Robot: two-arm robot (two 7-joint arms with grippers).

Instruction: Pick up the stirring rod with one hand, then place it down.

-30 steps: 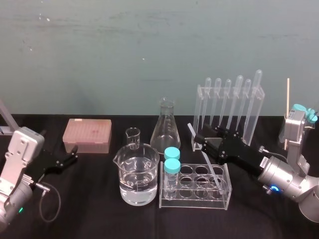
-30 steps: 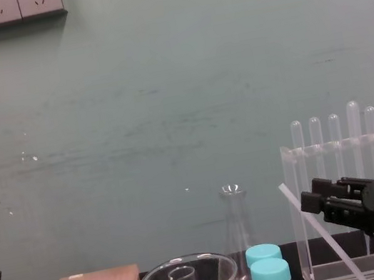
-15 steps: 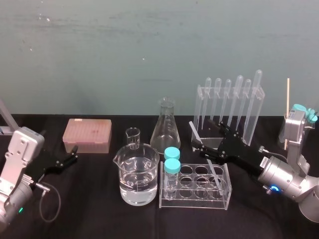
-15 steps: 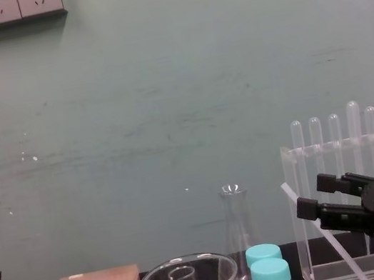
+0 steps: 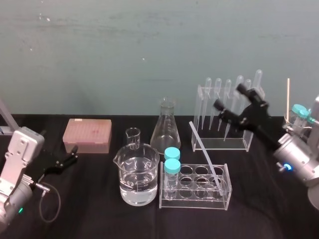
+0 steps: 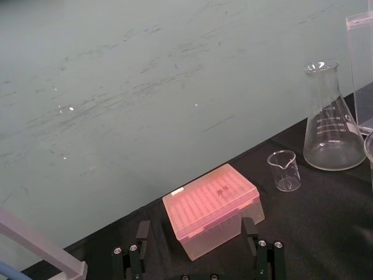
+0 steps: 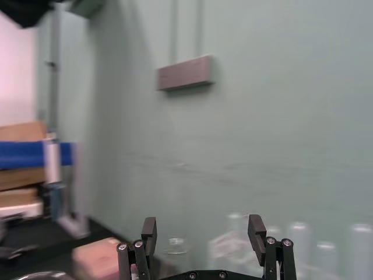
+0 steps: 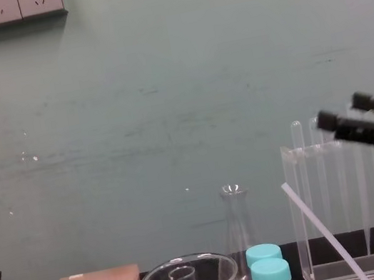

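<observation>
The stirring rod (image 5: 206, 156) stands tilted at the lower centre-right of the head view, its lower end in a hole at the right end of the low tube rack (image 5: 195, 201), its upper end leaning up and left towards the conical flask (image 5: 166, 128); nothing grips it; the right gripper (image 5: 230, 97) hangs in the air at the right of the frame, in front of the tall pipette rack (image 5: 222, 144) and well apart from the rod, its jaws spread wide and empty; the left gripper (image 5: 73, 154) rests low at the left of the frame, near the pink tip box (image 5: 87, 134), jaws wide apart with nothing between them; two blue-capped vials (image 5: 172, 160) stand at the tube rack's left end, just beside a beaker of water (image 5: 137, 174); a small beaker (image 5: 132, 136) stands behind it on the black table (image 5: 99, 214).
</observation>
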